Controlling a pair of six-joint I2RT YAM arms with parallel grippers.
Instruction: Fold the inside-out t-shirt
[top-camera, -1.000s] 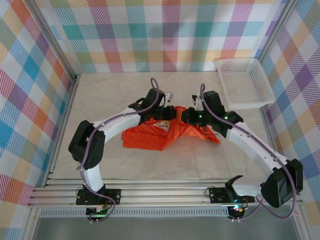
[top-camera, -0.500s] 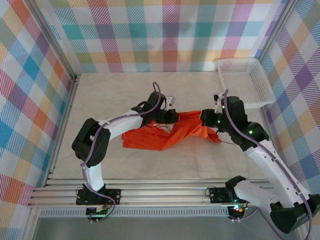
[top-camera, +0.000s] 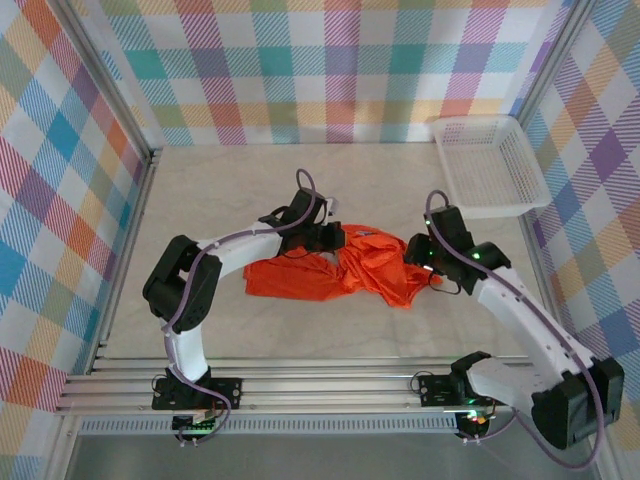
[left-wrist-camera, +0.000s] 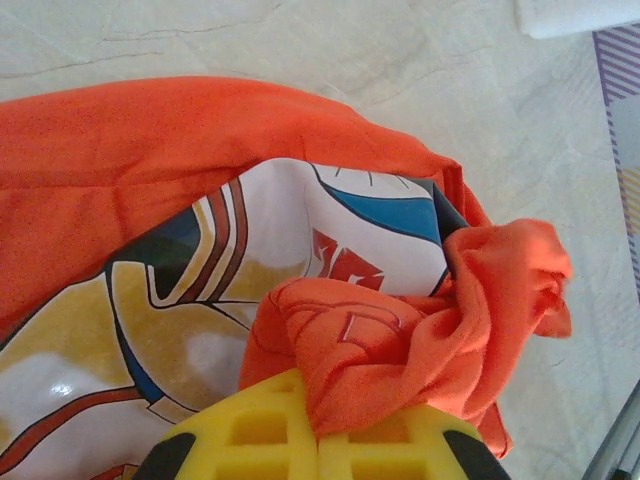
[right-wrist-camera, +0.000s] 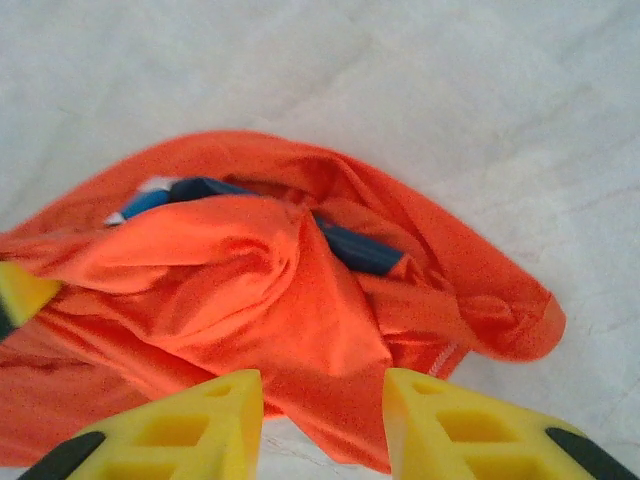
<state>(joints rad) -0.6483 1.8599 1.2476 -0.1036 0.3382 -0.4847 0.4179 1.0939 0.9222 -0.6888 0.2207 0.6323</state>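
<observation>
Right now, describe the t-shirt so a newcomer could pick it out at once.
On the pale table, look to the middle, between the left gripper and right gripper. The inside-out t-shirt lies crumpled there: the one bright orange, soft thing, cartoon print peeking out, unlike the white mesh basket in the far right corner.

Bunched folds of the bright orange fabric t-shirt (left-wrist-camera: 150, 140) hide part of its cartoon chest print (left-wrist-camera: 210, 300), which the left-wrist view's lower edge also cuts off.
</observation>
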